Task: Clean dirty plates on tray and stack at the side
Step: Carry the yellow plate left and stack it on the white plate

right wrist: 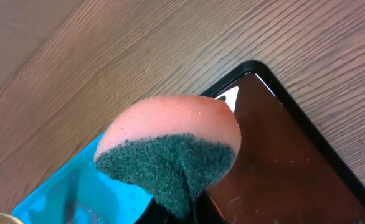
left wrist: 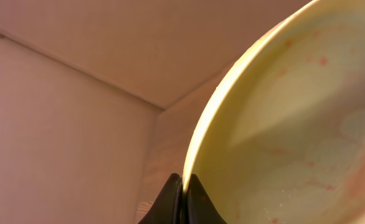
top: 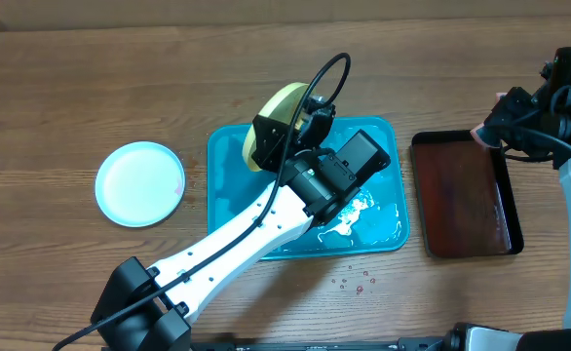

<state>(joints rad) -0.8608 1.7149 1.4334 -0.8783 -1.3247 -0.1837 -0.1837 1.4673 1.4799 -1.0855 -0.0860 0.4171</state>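
Note:
My left gripper (top: 266,136) is shut on the rim of a pale yellow-green plate (top: 278,107) and holds it tilted on edge above the back left of the turquoise tray (top: 229,185). In the left wrist view the plate (left wrist: 294,124) fills the right side with faint red smears, its rim pinched between the black fingers (left wrist: 184,186). A light blue plate (top: 139,183) lies flat on the table left of the tray. My right gripper (top: 490,132) is shut on a pink sponge with a green scouring side (right wrist: 170,155), above the far corner of the dark red-brown tray (right wrist: 282,162).
The dark red-brown tray (top: 466,195) lies right of the turquoise tray. White foam and water sit on the turquoise tray's right side (top: 363,210). Small red drops (top: 354,281) dot the table in front of it. My left arm crosses the tray diagonally.

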